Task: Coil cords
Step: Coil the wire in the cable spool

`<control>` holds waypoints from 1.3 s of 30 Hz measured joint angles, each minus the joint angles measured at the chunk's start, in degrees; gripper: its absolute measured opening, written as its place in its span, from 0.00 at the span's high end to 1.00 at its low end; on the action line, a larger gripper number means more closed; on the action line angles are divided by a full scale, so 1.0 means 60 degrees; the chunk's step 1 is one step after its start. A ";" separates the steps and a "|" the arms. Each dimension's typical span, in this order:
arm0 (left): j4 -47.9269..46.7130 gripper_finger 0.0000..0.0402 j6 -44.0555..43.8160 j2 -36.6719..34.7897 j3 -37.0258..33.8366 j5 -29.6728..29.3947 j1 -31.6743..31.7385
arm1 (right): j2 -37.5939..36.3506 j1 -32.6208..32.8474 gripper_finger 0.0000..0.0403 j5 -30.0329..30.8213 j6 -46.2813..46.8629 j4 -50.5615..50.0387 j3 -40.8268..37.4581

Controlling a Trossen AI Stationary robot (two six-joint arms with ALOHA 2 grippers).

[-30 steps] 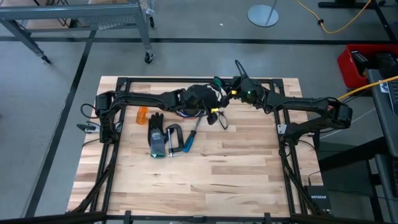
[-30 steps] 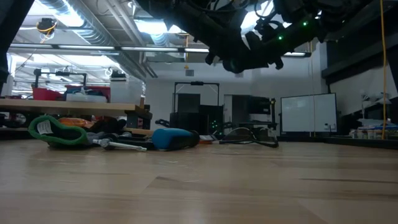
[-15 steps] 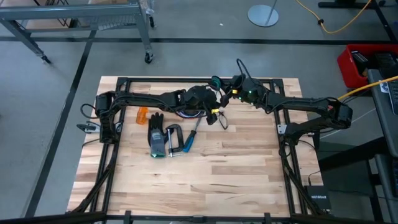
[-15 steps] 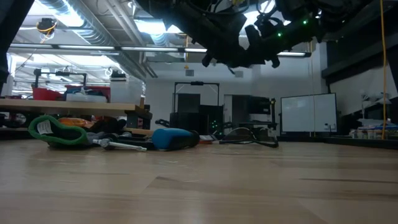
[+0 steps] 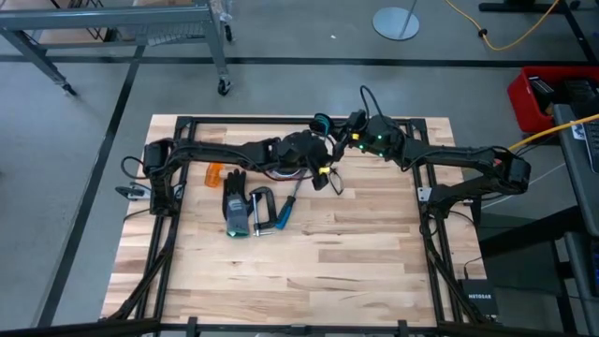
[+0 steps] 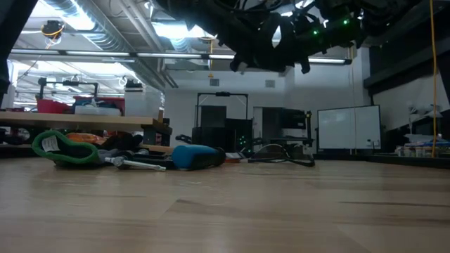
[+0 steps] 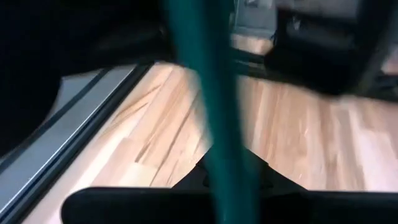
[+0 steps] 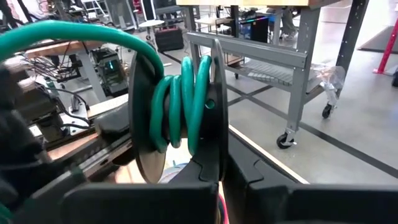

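Note:
The thin teal-green cord point(image 5: 321, 122) is held up in the air over the table's far middle, between both grippers. My left gripper point(image 5: 320, 140) reaches in from the table's left and is shut on a strand of it point(image 7: 214, 124). My right gripper point(image 5: 335, 127) reaches in from the right and is shut on the rim of the black spool that the cord is wound on point(image 8: 180, 106). In the low view both grippers form one dark mass point(image 6: 271, 42) high above the table. A pair of glasses lies on the boards below them. My left gripper pinches a single strand of the teal cord point(image 7: 219, 168) between its two fingers. It comes from the table's left. The strand runs straight on past the fingertips and is clear of the table. My right gripper has the rim of the black spool, wound with teal cord point(image 8: 186, 118), between its two fingers point(image 8: 214, 93). It comes nearly level from the table's right. One strand point(image 8: 68, 34) arcs away from the turns. The coil is clear of the table.
On the boards left of centre lie a black-and-teal glove point(image 5: 236, 204), a metal clamp point(image 5: 262, 211), a blue-handled screwdriver point(image 5: 284, 210) and a small orange piece point(image 5: 214, 172). A dark frame point(image 5: 281, 120) runs round the table's edges. The near half shows bare boards.
My right gripper has tipped and rolled a little in place, and the teal cord's turns have shifted slightly toward the table's left with it. In the low view my right gripper sits a little higher than before.

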 joint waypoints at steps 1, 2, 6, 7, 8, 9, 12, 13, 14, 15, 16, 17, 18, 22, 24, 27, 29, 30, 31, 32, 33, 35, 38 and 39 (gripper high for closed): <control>-0.0144 1.00 0.0085 0.0000 0.0000 -0.0137 -0.0029 | 0.0000 -0.0055 0.99 -0.0089 0.0000 0.0003 0.0000; -0.0256 1.00 0.0184 0.0000 0.0000 -0.0229 -0.0057 | 0.0000 -0.0126 0.99 -0.0153 0.0001 0.0003 0.0000; -0.0743 1.00 0.0234 0.0000 0.0000 -0.0341 -0.0128 | -0.0023 -0.0497 0.99 -0.0477 0.0003 0.0006 0.0000; -0.0891 1.00 0.0236 0.0000 0.0000 -0.0343 -0.0129 | -0.0045 -0.0574 0.99 -0.0548 0.0005 0.0003 0.0000; -0.1019 1.00 0.0237 0.0000 0.0000 -0.0346 -0.0126 | -0.0091 -0.0670 0.99 -0.0648 0.0002 0.0003 0.0000; -0.1113 1.00 0.0234 0.0000 0.0000 -0.0349 -0.0125 | -0.0120 -0.0754 0.99 -0.0723 0.0001 0.0029 0.0000; -0.1211 1.00 0.0236 0.0007 0.0000 -0.0345 -0.0127 | -0.0126 -0.1030 0.99 -0.1050 0.0001 0.0152 0.0000; -0.1242 1.00 0.0234 0.0007 0.0000 -0.0343 -0.0129 | -0.0124 -0.1120 0.99 -0.1237 0.0003 0.0245 0.0000; -0.1304 1.00 0.0225 0.0007 0.0000 -0.0342 -0.0129 | -0.0124 -0.1205 0.99 -0.1408 0.0012 0.0368 0.0000; -0.1395 1.00 0.0224 0.0007 0.0000 -0.0339 -0.0129 | -0.0127 -0.1281 0.99 -0.1562 0.0012 0.0475 0.0000; -0.1496 1.00 0.0228 0.0007 0.0000 -0.0338 -0.0129 | -0.0127 -0.1368 0.99 -0.1669 0.0035 0.0549 0.0003; -0.1650 1.00 0.0243 0.0007 0.0000 -0.0337 -0.0129 | -0.0127 -0.1445 0.99 -0.1767 0.0078 0.0573 0.0001; -0.1811 1.00 0.0259 0.0008 0.0000 -0.0335 -0.0129 | -0.0144 -0.1534 0.99 -0.1909 0.0095 0.0578 0.0001; -0.2520 1.00 0.0183 0.0011 0.0000 -0.0329 -0.0129 | -0.0390 -0.1903 0.99 -0.2239 0.0118 0.0610 0.0000; -0.2842 1.00 0.0089 0.0011 0.0000 -0.0329 -0.0129 | -0.0553 -0.2089 0.99 -0.2452 0.0107 0.0591 0.0000; -0.3391 1.00 -0.0405 0.0011 0.0000 -0.0333 -0.0129 | -0.0832 -0.2346 0.99 -0.2900 0.0035 0.0567 0.0000; -0.3753 1.00 -0.0877 0.0011 0.0000 -0.0326 -0.0122 | -0.1036 -0.2547 0.99 -0.3265 0.0012 0.0418 0.0002; -0.3919 1.00 -0.1104 0.0011 0.0000 -0.0324 -0.0116 | -0.1146 -0.2652 0.99 -0.3445 0.0007 0.0296 0.0004; -0.4024 1.00 -0.1281 0.0011 0.0000 -0.0332 -0.0111 | -0.1250 -0.2749 0.99 -0.3606 0.0005 0.0177 0.0000; -0.4095 1.00 -0.1442 0.0011 0.0000 -0.0353 -0.0107 | -0.1344 -0.2843 0.99 -0.3714 0.0005 0.0068 0.0000; -0.4085 1.00 -0.1508 0.0011 -0.0004 -0.0399 -0.0107 | -0.1453 -0.2934 0.99 -0.3825 0.0005 -0.0065 0.0000; -0.3901 1.00 -0.1570 0.0011 -0.0004 -0.0497 -0.0107 | -0.1654 -0.3104 0.99 -0.4022 -0.0023 -0.0391 0.0003; -0.3253 1.00 -0.1566 0.0011 -0.0004 -0.0562 -0.0107 | -0.1974 -0.3315 0.99 -0.4293 -0.0288 -0.0956 0.0000; -0.2906 1.00 -0.1562 0.0012 -0.0004 -0.0612 -0.0115 | -0.2076 -0.3351 0.99 -0.4375 -0.0417 -0.1104 0.0000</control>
